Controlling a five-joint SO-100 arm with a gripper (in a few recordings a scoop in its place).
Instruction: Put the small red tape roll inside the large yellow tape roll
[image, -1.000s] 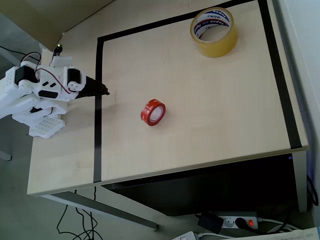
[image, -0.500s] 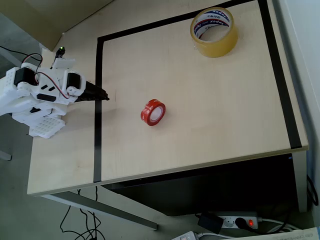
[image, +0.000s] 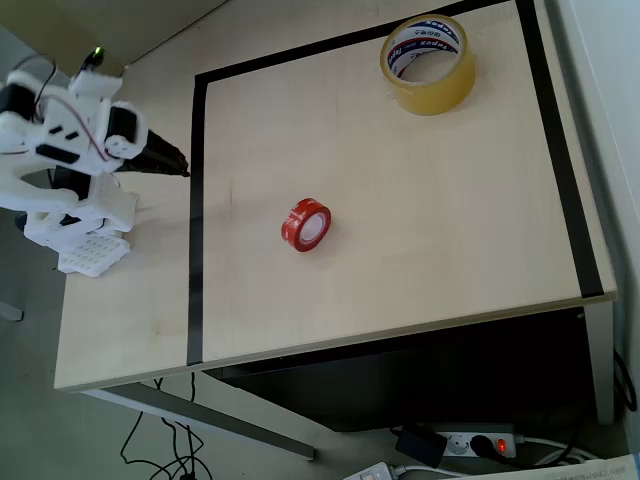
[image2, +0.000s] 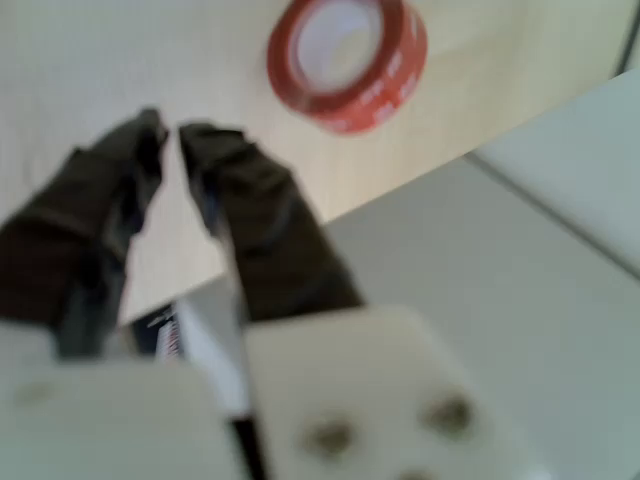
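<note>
Jaws (image2: 165, 130) barely parted, empty | wrist: small red tape roll (image2: 347, 57) | overhead adds large yellow tape roll (image: 428, 62) far corner

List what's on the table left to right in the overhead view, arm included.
White arm with dark gripper → black tape line marking the left border → small red tape roll → large yellow translucent tape roll → black tape line marking the right border.
</note>
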